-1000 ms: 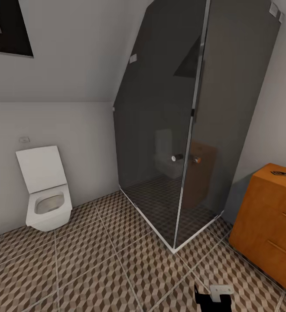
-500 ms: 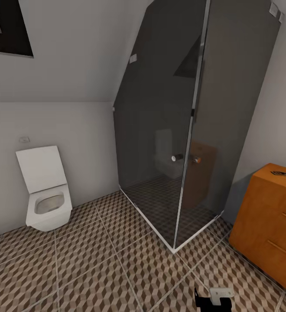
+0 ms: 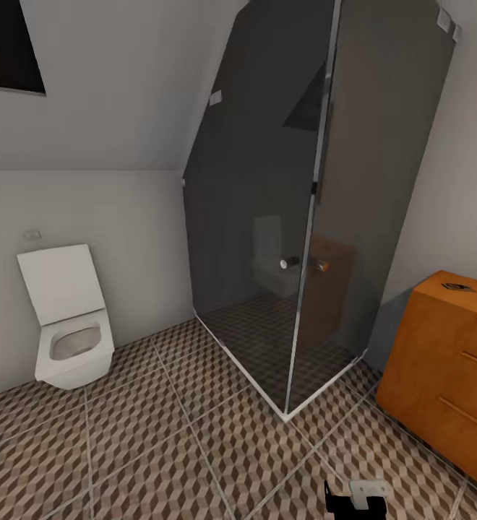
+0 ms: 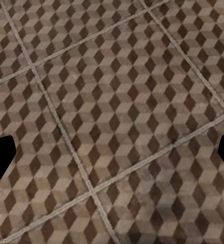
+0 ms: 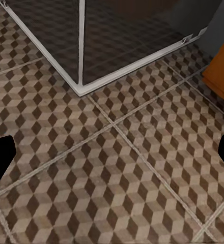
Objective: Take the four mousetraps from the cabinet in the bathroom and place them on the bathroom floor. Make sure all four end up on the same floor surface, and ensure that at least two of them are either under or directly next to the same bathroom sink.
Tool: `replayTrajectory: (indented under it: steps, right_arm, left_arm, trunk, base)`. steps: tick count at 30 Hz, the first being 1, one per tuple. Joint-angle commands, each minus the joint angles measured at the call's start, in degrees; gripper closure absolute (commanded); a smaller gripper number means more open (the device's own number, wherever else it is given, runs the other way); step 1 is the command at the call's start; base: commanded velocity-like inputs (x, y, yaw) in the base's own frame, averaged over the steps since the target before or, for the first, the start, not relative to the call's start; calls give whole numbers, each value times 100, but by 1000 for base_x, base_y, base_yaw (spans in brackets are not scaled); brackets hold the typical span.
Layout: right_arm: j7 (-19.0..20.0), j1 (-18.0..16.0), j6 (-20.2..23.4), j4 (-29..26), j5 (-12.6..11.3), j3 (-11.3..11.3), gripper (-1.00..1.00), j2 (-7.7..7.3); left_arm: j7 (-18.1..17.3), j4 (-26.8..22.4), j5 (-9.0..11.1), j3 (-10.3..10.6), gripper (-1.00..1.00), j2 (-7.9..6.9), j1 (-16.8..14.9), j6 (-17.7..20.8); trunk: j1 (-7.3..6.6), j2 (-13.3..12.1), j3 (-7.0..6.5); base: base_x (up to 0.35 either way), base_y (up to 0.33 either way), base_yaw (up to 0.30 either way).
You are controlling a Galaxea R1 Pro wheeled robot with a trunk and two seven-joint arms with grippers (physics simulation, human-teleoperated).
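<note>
The floor (image 3: 159, 448) carries no trap anywhere in sight, so by my reckoning the task has barely begun; all four placements are left, and no sink is in sight to set them by. The dark glass shower (image 3: 303, 217) stands in the corner, nothing loose showing inside; the white toilet (image 3: 69, 325) stands open against the wall, its bowl bare. The cabinet (image 3: 448, 361) stands at the right, drawers shut, so their contents cannot be told; one small dark thing (image 3: 458, 287) lies on its top, possibly a trap, too small to be sure. Both wrist cameras look down at bare tiles; the left claw (image 4: 112, 152) and the right claw (image 5: 112, 152) each stand spread wide, gripping nothing.
</note>
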State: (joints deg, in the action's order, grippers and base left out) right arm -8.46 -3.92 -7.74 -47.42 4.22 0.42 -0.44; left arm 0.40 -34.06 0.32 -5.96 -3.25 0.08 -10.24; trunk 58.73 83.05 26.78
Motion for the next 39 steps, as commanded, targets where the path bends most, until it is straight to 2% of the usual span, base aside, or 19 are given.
replayTrajectory:
  steps: [1, 30, 39]
  right_arm:
    - [-26, -4, -8, 4, 44, 3, -100, 0]
    - [-26, -7, -8, 20, 45, -3, -100, -4]
    - [-24, -4, -28, 208, 52, 2, -100, 0]
  left_arm:
    - [4, -4, 3, -2, -100, 0, 1, -12]
    - [-4, -12, 3, -2, -100, 0, 1, -22]
    - [-5, -12, 3, -2, -100, 0, 1, -22]
  trunk:
    - [0, 3, 2]
    - [0, 3, -91]
    - [0, 3, -119]
  base:
    - [0, 0, -248]
    - [0, 0, -280]
    - [0, 0, -282]
